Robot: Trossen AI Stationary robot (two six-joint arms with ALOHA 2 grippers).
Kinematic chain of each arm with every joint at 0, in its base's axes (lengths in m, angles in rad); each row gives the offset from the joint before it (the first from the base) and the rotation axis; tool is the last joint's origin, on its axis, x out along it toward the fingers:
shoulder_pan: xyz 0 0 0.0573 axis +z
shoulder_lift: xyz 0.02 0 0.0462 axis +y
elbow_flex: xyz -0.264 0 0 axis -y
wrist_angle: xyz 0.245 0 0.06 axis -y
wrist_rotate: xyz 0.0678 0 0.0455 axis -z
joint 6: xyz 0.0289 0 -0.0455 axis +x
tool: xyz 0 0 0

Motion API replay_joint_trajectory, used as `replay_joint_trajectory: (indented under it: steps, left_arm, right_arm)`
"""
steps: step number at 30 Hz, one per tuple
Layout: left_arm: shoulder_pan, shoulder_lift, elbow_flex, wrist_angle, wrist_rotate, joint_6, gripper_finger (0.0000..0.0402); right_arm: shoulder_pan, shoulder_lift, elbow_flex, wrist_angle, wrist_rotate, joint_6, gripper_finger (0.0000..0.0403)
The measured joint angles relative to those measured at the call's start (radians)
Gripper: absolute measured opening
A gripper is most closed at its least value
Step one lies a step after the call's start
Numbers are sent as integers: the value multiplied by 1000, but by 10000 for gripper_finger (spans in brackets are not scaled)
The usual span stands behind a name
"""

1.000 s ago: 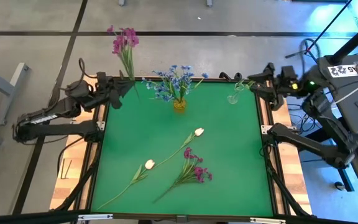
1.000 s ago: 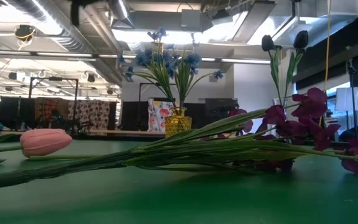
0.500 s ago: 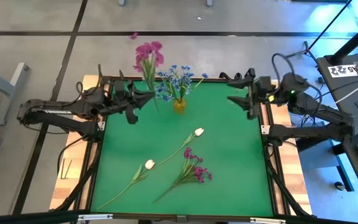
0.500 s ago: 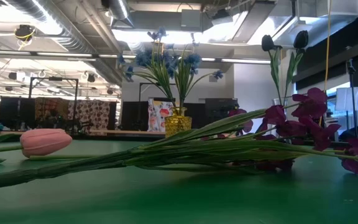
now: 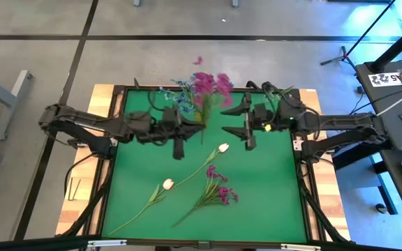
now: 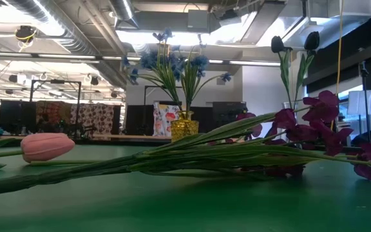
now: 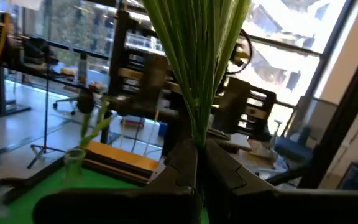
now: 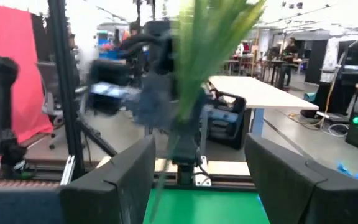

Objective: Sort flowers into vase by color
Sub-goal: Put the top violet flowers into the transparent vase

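Both arms are stretched level over the far half of the green bench, reaching toward each other from opposite sides. The left end effector is clamped shut on the stems of a magenta bunch, held upright — its blossoms stand just above the grip, next to the blue flowers in the yellow vase. In the left wrist view the green stems rise straight out from between the closed fingers. The right end effector faces the left one, close by, its fingers partly open with nothing between them; the held stems are seen blurred just ahead of it.

On the bench nearer than both end effectors, one pink and one white tulip and a second magenta bunch lie flat. The bench has a dark frame with wooden edges and stands on a grey concrete floor. Beyond it, a workshop with desks and racks is seen.
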Motion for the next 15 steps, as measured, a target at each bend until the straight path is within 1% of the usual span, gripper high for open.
replay_joint_trajectory:
  steps: [6, 9, 15]
  left_arm:
    - [-31, 116, 92, 1, -6, 36, 2]
    - [-30, 143, 103, 6, -26, 28, 2]
    - [-21, 189, 103, 22, -29, -2, 2]
  right_arm:
    - [0, 50, 0, 83, -19, 28, 246]
    - [0, 49, 0, 108, -30, 57, 246]
    - [0, 49, 0, 111, -46, 93, 246]
